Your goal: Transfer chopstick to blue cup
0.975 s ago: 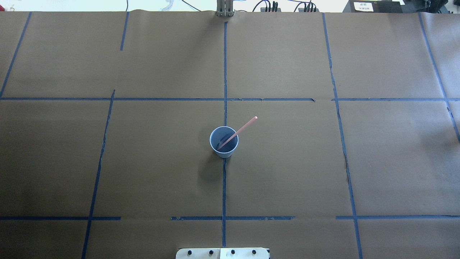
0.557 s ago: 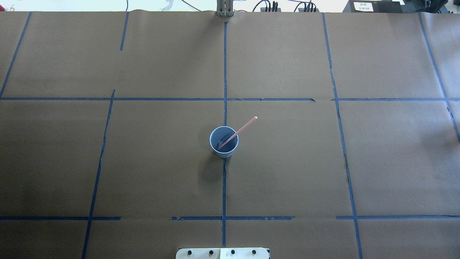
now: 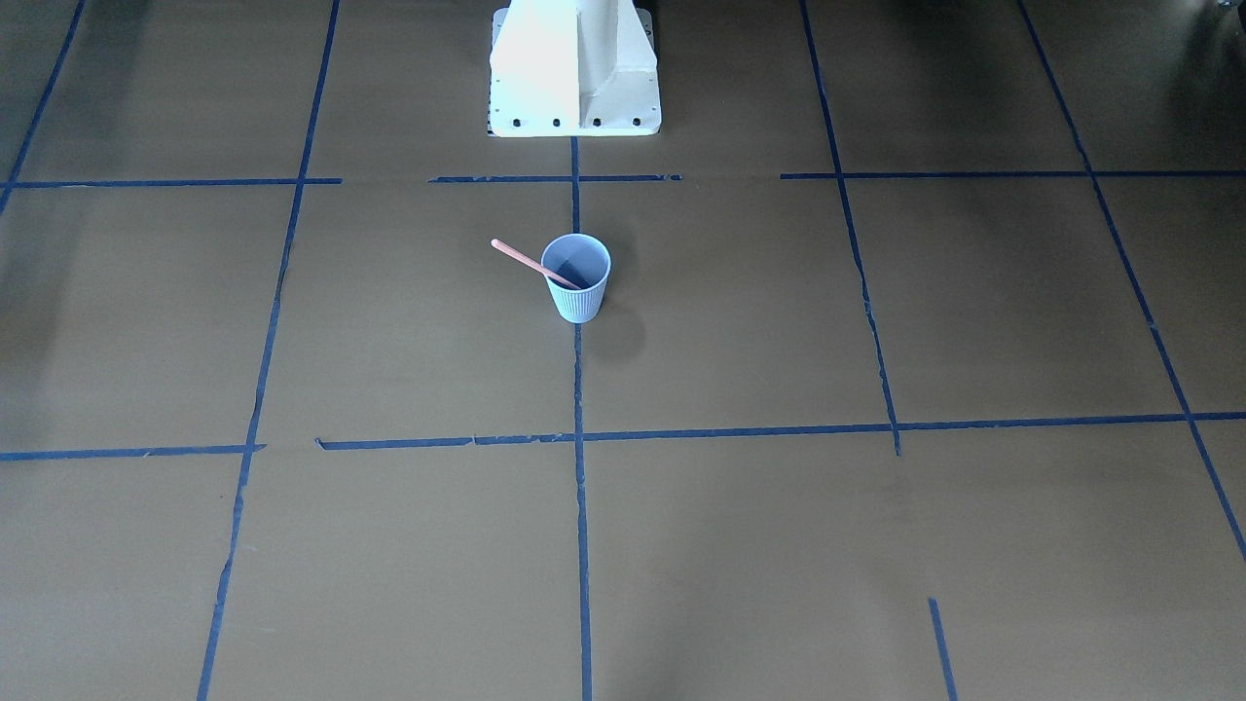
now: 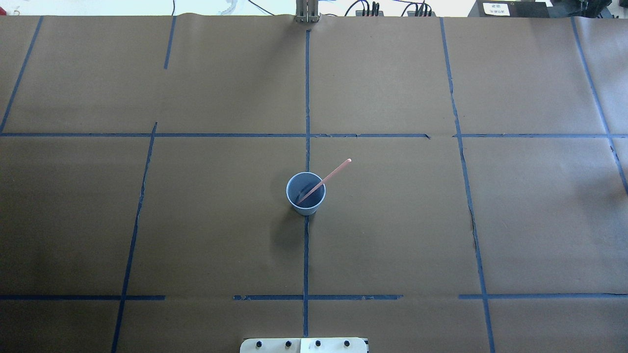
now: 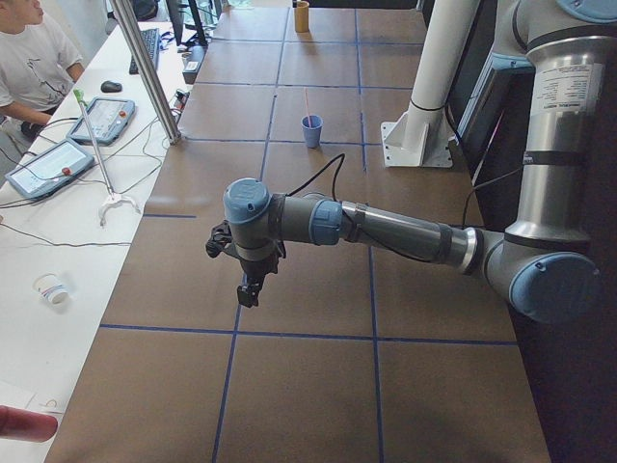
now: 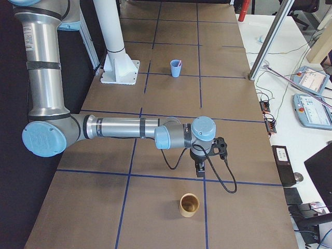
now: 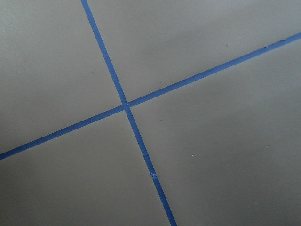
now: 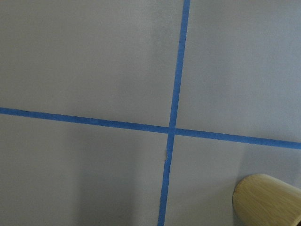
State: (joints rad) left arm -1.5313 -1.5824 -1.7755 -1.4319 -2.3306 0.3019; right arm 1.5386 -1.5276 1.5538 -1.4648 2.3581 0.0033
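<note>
One chopstick (image 4: 326,179) is the whole load, and it is in the cup (image 4: 308,210). From overhead, its lower end lies inside near the wall at about 7 o'clock. The shaft leans across the mouth and out over the rim at about 2 o'clock, its upper end free above the bench (image 4: 417,235). Whether the tip reaches the bottom is hidden by shadow inside the cup, though it seems to. The cup stands upright on the centre tape line (image 4: 305,255), a little toward 6 o'clock from the middle of the bench. Nothing touches it or the chopstick.

Neither arm shows in the overhead or front views; only the side views catch them. The left gripper (image 5: 249,289) hangs pointing down over the 9 o'clock end of the bench, well apart from the cup. The right gripper (image 6: 199,170) hangs the same way over the 3 o'clock end, near a tan cup (image 6: 188,204) that plays no part here. At this range I cannot tell whether the fingers of either are apart or together, and the wrist views show only tape, bare bench and part of the tan cup, with no fingers in them. Neither gripper carries anything that I can see.

Judged from how things lie, the transfer is done: the chopstick is lodged in the cup and both arms are clear of it. Nothing seems left of the task itself. The one weak point is the lean, since most of the stick overhangs the rim and a knock could tip so light a cup.
</note>
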